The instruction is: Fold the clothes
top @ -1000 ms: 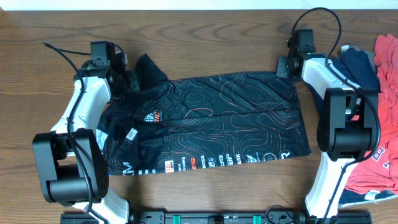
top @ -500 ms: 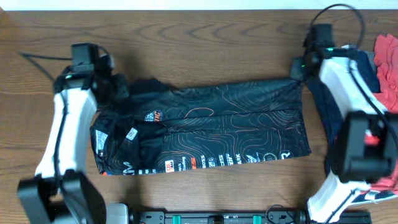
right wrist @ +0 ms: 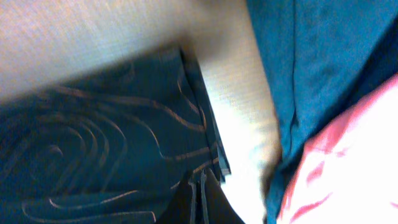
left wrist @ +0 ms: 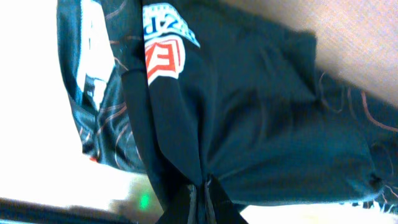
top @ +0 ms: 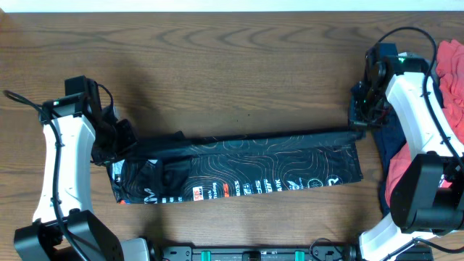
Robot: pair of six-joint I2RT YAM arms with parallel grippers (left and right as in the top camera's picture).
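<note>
A black shirt with thin orange contour lines and printed logos lies across the near part of the table, its far half lifted and pulled toward the near edge. My left gripper is shut on its left far edge; the wrist view shows the cloth pinched between the fingers. My right gripper is shut on the right far corner; its wrist view shows the cloth pinched in the fingers.
A pile of clothes lies at the right edge: a navy garment and red garments, also seen as blue cloth and pink cloth in the right wrist view. The wooden table extends beyond the shirt.
Both grippers have moved toward the near edge, carrying the shirt's far edge with them. The shirt has gone from spread flat to a narrow band folded over itself.
</note>
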